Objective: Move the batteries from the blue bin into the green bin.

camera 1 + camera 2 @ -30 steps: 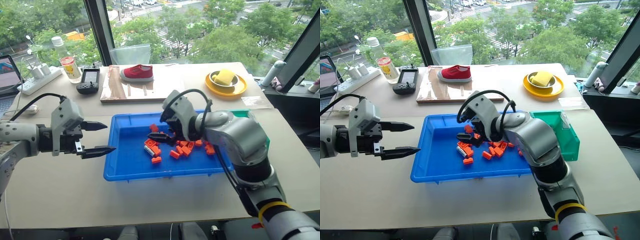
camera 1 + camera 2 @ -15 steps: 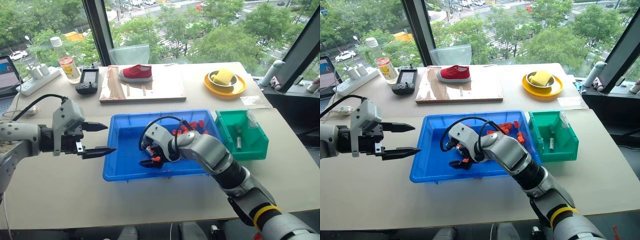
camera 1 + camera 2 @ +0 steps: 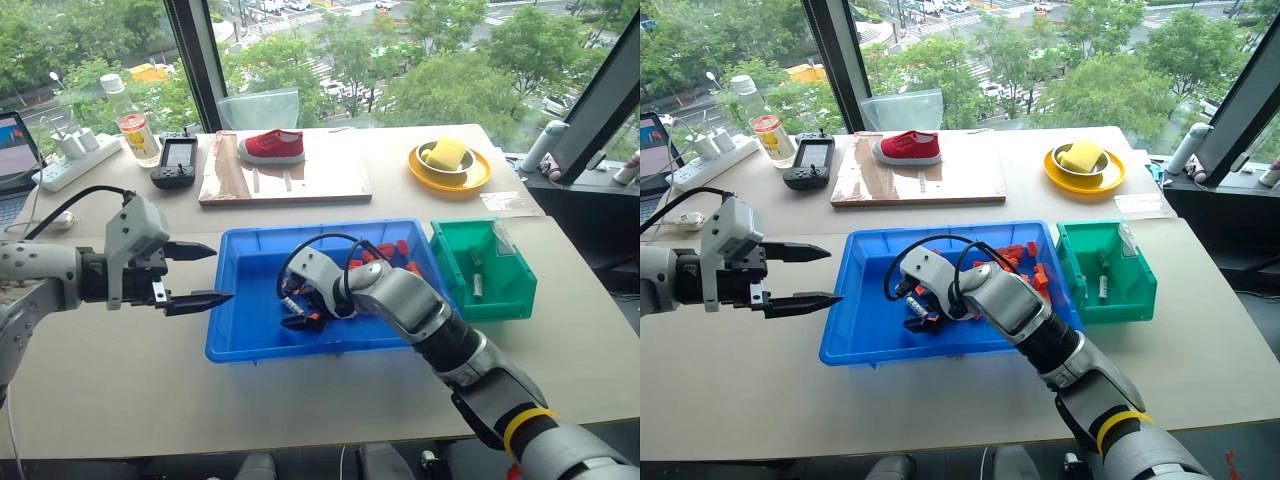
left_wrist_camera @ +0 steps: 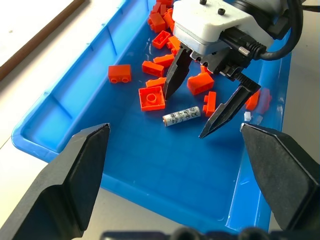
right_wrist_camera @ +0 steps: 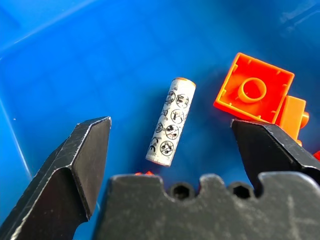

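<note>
A single battery (image 4: 181,116) lies flat on the floor of the blue bin (image 3: 245,342), at the centre of the left wrist view, a short white cylinder printed with small symbols. The right claw (image 4: 206,102) hangs directly over it, jaws spread wide and holding nothing, one finger on each side of the cylinder. An orange brick (image 4: 152,98) sits just beside the battery, close to one fingertip.

To take it cleanly, the claw would likely need to sink until its tips almost meet the bin floor, then close across the battery's narrow width (not along its length), keeping that neighbouring brick outside the jaws. A round body on smooth plastic may roll if one finger lands first.

More orange bricks (image 3: 385,252) are heaped toward the blue bin's upper right corner in the left eye view. The green bin (image 3: 482,303) stands right of centre, touching or nearly touching the blue one, with one slim grey battery (image 3: 477,274) already in it.

At left of frame, the left claw (image 3: 192,273) hovers open and empty over the bench (image 3: 120,380), near the blue bin's left rim.
</note>
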